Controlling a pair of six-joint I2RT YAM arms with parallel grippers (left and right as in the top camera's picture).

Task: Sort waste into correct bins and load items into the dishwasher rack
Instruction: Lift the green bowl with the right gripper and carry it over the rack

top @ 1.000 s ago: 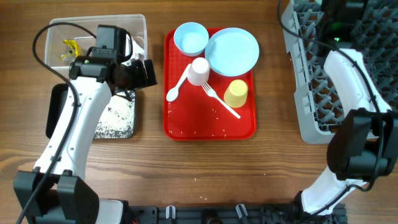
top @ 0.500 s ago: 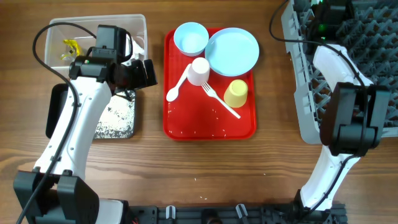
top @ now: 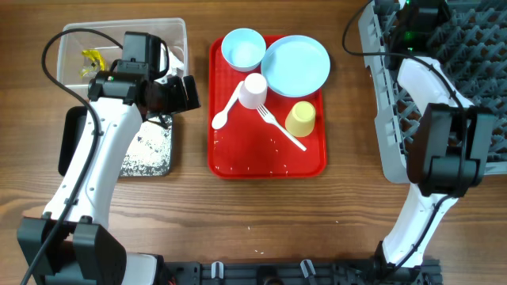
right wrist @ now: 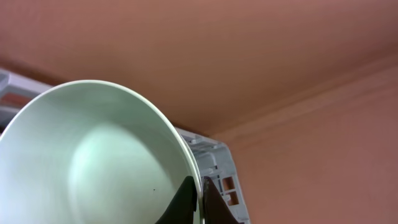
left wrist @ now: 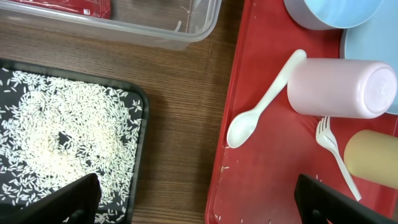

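Note:
My right gripper [right wrist: 199, 186] is shut on the rim of a pale green bowl [right wrist: 93, 162], held above the far corner of the grey dishwasher rack [top: 467, 79]. My left gripper [left wrist: 199, 205] is open and empty, hovering between the black tray of rice [left wrist: 62, 130] and the red tray [left wrist: 273, 180]. On the red tray lie a blue bowl [top: 242, 47], a blue plate [top: 295, 65], a pink cup [top: 253, 90] standing upside down, a yellow cup [top: 301, 119], a white spoon [top: 228, 107] and a fork [top: 279, 127].
The clear tub [top: 71, 36] at the far left holds a yellow wrapper [top: 91, 62] and a red wrapper [left wrist: 62, 6]. The black tray [top: 70, 150] lies in front of it, under my left arm. A few rice grains lie on the red tray's front.
My right arm has come down and turned its wrist at the rack's far end with the bowl. The left arm has not moved.

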